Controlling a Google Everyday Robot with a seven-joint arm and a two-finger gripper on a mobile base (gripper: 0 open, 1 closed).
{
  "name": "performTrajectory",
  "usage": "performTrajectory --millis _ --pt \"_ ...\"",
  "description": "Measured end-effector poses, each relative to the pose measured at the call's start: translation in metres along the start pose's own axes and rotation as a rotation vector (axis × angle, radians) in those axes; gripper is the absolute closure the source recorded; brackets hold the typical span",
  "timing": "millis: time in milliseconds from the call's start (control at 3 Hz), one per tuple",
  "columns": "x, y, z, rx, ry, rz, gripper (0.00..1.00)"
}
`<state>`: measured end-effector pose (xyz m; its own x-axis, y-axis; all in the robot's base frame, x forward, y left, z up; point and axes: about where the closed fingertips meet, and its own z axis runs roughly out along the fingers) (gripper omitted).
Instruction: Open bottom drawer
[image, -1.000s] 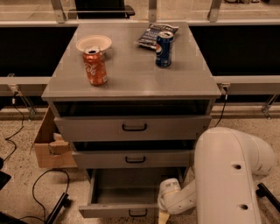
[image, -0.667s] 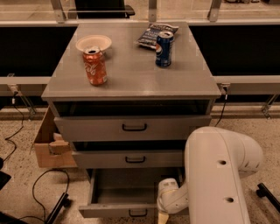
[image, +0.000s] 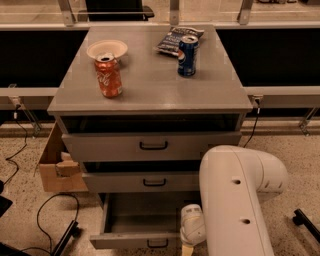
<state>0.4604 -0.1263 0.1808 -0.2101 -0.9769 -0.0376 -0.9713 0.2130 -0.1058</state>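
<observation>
The grey cabinet (image: 150, 95) has three drawers. The bottom drawer (image: 125, 241) is pulled out toward me, showing its plain grey inside (image: 142, 215) and a small black bar handle (image: 157, 243) on its front. The middle drawer (image: 140, 182) and top drawer (image: 125, 147) stand slightly out. My white arm (image: 240, 200) fills the lower right. Its wrist reaches down to the drawer front's right end, where the gripper (image: 187, 248) runs off the bottom edge of the view, just right of the handle.
On the cabinet top stand a red cola can (image: 108, 75), a blue can (image: 187, 55), a chip bag (image: 175, 37) and a white bowl (image: 106, 48). A cardboard box (image: 57, 167) sits on the floor to the left, with black cables (image: 45, 210) near it.
My arm has shifted a little to the left. The bottom drawer stays pulled out about as far as before.
</observation>
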Motion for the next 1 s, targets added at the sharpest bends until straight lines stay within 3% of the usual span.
performTrajectory --millis 333,667,1000 --pt "0.001 0.010 0.010 -0.042 -0.015 0.024 0.18" --pt "0.007 0.054 0.018 -0.151 -0.064 0.091 0.41" --pt "0.008 0.063 0.016 -0.172 -0.076 0.106 0.64"
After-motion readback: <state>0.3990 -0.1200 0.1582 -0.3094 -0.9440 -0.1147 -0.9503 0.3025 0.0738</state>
